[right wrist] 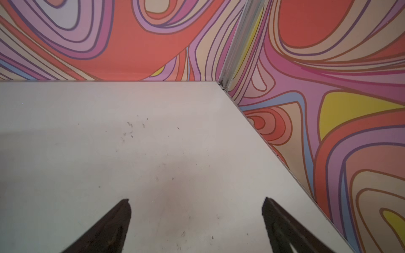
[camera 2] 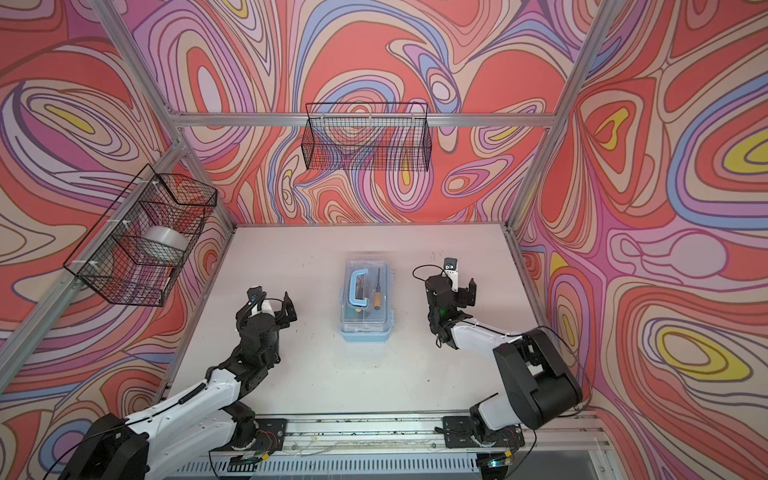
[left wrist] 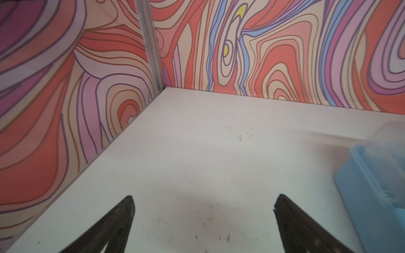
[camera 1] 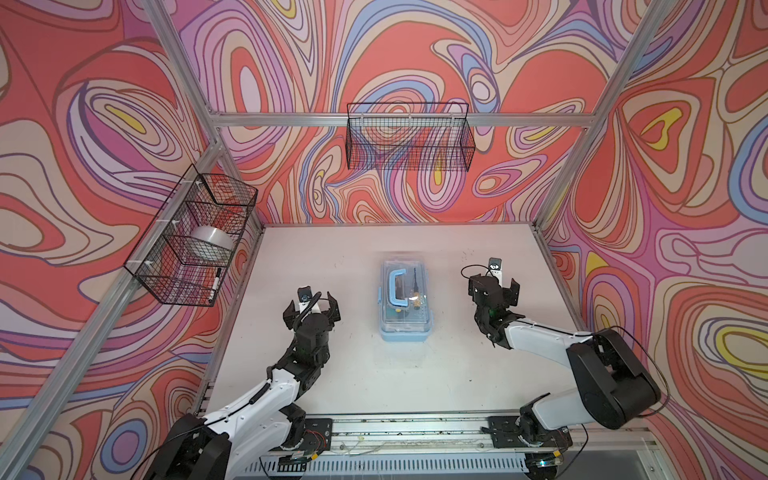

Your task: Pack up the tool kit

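white table [camera 1: 357, 374] — tool kit [camera 1: 405, 305] (centred)

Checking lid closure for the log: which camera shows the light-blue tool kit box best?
Both top views: the tool kit box sits whole on the table, clear lid down, blue handle on top, a screwdriver seen through it. Left wrist catches only a blurred blue corner. Right wrist shows none of it.

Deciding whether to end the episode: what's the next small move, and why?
Probably just pull both arms back to rest. The tool kit sits lidded with tools inside; the left gripper and right gripper are open, empty and clear of it.
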Controlling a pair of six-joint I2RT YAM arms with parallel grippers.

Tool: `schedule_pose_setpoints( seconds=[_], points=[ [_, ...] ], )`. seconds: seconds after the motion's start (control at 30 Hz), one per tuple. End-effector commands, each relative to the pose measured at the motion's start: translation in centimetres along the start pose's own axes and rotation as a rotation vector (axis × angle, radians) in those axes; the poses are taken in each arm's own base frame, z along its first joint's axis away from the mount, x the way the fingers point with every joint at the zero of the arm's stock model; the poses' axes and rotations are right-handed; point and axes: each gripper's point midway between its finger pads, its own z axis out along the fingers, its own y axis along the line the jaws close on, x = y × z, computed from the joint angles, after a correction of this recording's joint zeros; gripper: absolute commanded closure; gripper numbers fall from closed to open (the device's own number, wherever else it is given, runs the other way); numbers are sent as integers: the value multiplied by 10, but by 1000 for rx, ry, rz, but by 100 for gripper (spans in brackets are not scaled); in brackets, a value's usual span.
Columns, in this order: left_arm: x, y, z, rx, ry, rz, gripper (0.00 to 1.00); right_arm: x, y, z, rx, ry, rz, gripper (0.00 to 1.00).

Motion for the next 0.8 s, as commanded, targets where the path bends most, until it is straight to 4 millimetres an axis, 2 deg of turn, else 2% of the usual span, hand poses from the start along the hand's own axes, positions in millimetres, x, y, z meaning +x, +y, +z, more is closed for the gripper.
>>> schedule_pose_setpoints(
  seconds=[0.0,0.03,0.1,0.13,0.2,0.3,0.37,0.53,0.6,0.63,0.7,0.77],
  points=[
    [-8,39,15,-177,-73,38,0,-4,6,20,20,-52,-15,2],
    [2,48,22,-202,-53,18,0,5,6,26,27,-39,-19,2],
    [25,60,35,-223,4,-27,0,9,2,30,52,-32,-24,2],
    [24,68,38,-258,-15,-41,0,7,2,28,17,-43,-9,3],
    [23,63,40,-220,-21,-8,1,4,-4,21,-10,-100,4,4],
    [31,74,49,-224,-51,-71,0,2,-13,9,-28,-214,29,4],
    [32,64,50,-138,-76,-46,0,2,-23,11,-3,-275,52,3],
    [42,30,67,29,39,40,0,9,-24,16,-82,-222,96,2],
    [52,15,75,99,54,68,0,10,-20,21,-110,-201,86,2],
    [50,15,80,85,22,85,0,11,-18,24,-137,-182,88,2],
    [61,15,80,86,125,87,0,14,-12,31,-206,-149,83,2],
    [55,12,88,93,88,90,0,17,-8,37,-277,-119,98,2]
  ],
)
